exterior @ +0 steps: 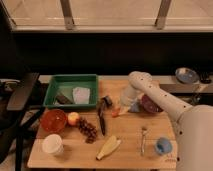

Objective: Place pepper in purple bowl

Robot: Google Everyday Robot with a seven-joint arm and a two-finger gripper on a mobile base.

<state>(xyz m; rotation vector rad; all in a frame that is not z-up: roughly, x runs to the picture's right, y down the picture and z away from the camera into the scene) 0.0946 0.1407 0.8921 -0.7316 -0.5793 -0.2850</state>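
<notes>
The pepper [116,112] is a small orange-red tapered piece near the table's middle, just right of the black-handled knife [102,120]. The gripper [123,106] hangs at the end of the white arm right over the pepper's right end; I cannot tell whether it touches it. The purple bowl [149,104] sits on the table just right of the gripper, partly hidden behind the arm.
A green tray [72,90] with a white cloth stands at the back left. An orange bowl [53,120], apple [73,118], grapes [88,130], white cup [52,144], banana [109,147], fork [143,140] and blue cup [163,145] lie around the wooden table [125,150].
</notes>
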